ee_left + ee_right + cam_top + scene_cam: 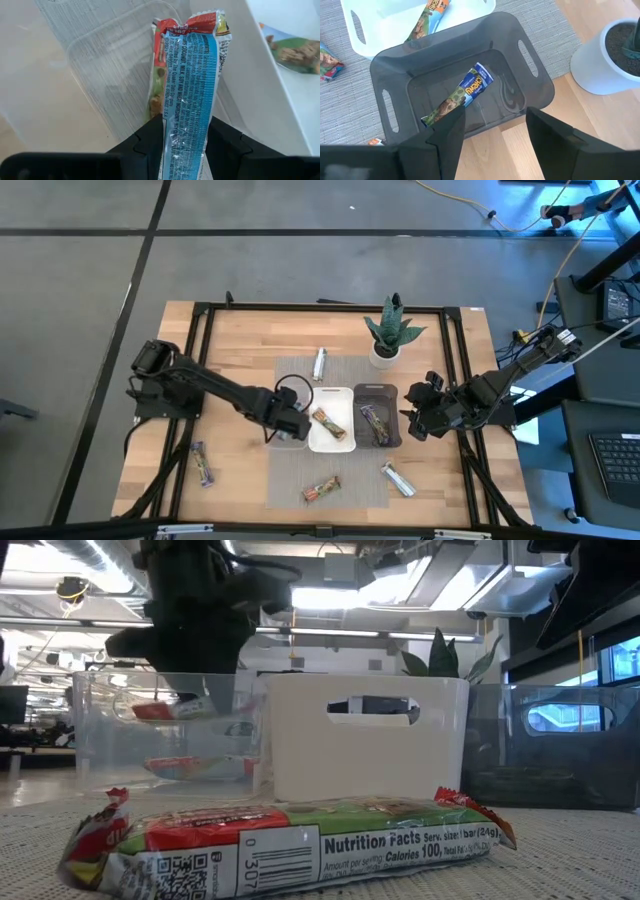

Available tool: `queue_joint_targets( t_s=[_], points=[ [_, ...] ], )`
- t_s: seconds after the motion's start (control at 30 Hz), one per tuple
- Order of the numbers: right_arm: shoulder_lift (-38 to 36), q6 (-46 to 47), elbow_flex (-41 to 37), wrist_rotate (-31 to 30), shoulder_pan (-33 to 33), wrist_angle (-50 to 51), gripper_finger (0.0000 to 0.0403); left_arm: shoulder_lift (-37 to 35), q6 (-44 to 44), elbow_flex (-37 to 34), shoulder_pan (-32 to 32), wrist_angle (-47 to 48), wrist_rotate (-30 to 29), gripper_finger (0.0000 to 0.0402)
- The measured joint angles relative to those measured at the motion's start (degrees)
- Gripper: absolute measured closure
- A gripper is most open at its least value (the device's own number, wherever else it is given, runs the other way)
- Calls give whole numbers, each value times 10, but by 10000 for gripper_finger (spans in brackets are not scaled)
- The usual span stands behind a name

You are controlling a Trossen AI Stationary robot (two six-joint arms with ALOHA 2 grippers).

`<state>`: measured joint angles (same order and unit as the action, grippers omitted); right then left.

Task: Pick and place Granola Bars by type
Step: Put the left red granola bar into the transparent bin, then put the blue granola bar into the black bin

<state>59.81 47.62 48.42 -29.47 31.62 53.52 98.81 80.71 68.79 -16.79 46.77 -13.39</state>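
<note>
My left gripper [285,423] is over the clear bin [287,438], at the left of three bins, and is shut on a granola bar [190,75] with a blue and red wrapper. My right gripper [495,135] hangs open above the right side of the dark grey bin [540,85], touching nothing. One bar [465,92] lies on that bin's floor, and another [328,423] lies in the white bin [345,395] in the middle. More bars lie flat on the table: a silver one [320,363] far, one [203,463] near left, one [322,490] at the front, a silver one [398,478] near right. My left gripper pinches the bar between its two fingers [150,142] at one end of the wrapper [187,125]. The fingers come from above, pointing steeply down, along the bar. The bar reaches past the fingertips down inside the clear bin; its red end [170,710] shows through the bin's wall, above the floor.
A potted plant [390,335] stands just behind the dark grey bin. The three bins sit side by side on a grey mat [290,480]. A black frame [200,310] runs around the wooden tabletop. The front bar [290,845] fills the low view's foreground.
</note>
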Motion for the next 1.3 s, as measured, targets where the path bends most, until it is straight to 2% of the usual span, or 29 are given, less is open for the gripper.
queue_joint_targets(
  t_s=[0.3,0.5,0.83,1.07,1.2,1.3],
  points=[
    [0,-1,0,-4,0,0,189,6,-43,0,8,-1,-1,284],
    [0,-1,0,-4,0,0,189,6,-35,0,8,-1,10,280],
    [0,-1,0,-4,0,0,189,2,-52,0,8,1,13,218],
    [0,-1,0,-5,0,0,189,-63,-72,0,0,10,6,211],
    [0,0,0,-2,0,0,189,-110,-52,0,-20,41,-13,210],
    [0,0,0,9,0,0,189,-138,-4,0,-45,101,-43,206]
  ],
)
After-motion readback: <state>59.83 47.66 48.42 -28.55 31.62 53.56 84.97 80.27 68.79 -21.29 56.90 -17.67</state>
